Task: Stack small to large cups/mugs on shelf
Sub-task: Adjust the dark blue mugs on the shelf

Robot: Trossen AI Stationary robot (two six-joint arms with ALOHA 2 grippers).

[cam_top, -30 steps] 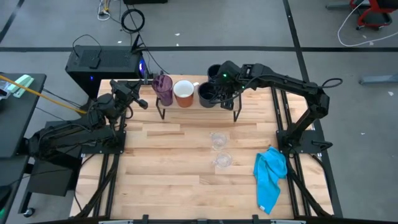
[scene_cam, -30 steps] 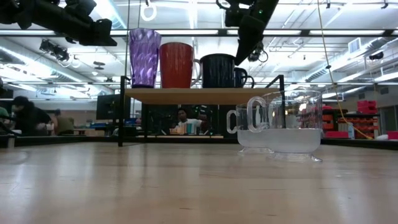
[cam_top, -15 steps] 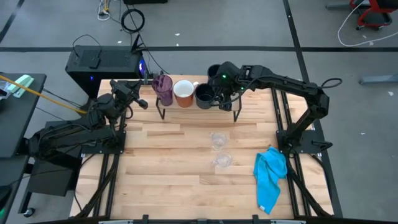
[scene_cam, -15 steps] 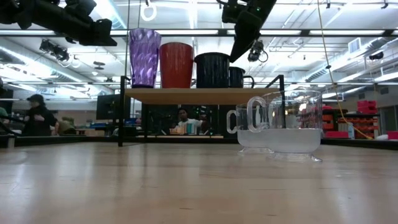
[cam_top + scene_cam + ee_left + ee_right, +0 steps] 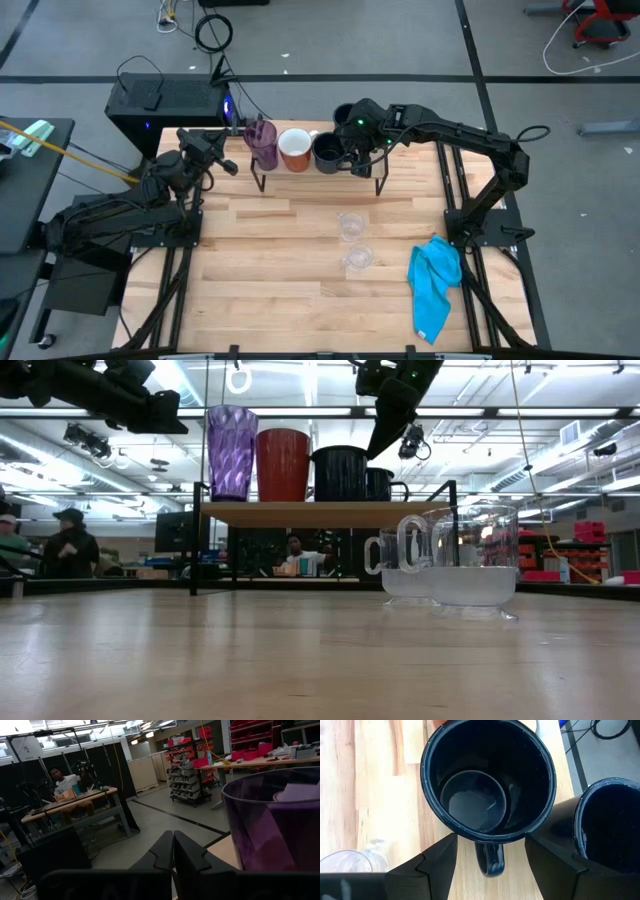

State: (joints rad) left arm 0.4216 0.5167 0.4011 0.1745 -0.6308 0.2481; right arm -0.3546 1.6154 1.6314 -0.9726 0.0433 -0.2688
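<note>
The big navy mug (image 5: 487, 780) stands upright on the shelf (image 5: 320, 513), third in the row after the purple tumbler (image 5: 231, 452) and the orange mug (image 5: 283, 464), with the small navy mug (image 5: 610, 820) just beside it on the far side. Its handle (image 5: 489, 860) is turned toward the right gripper (image 5: 490, 857), whose fingers stand spread wide to either side of that handle, just clear of the rim; nothing is held. The mug looks like speckled enamel: it is judged stiff and of moderate weight, with a glossy wall that could slip under narrow pads. A hold across the rim wall or on the handle root is judged safest, and sideways pushes should be kept small, since the shelf is narrow and the neighbours stand near.

Two clear glasses (image 5: 351, 226) (image 5: 357, 259) are left on the table (image 5: 260, 290), well apart from the shelf. They are judged light, fragile and slippery, and are best taken across the rim or by the small handle seen in the low view. A blue cloth (image 5: 435, 283) lies beyond them.

The left gripper (image 5: 172, 852) is held closed and empty, just beside the tumbler at the shelf's left end.
</note>
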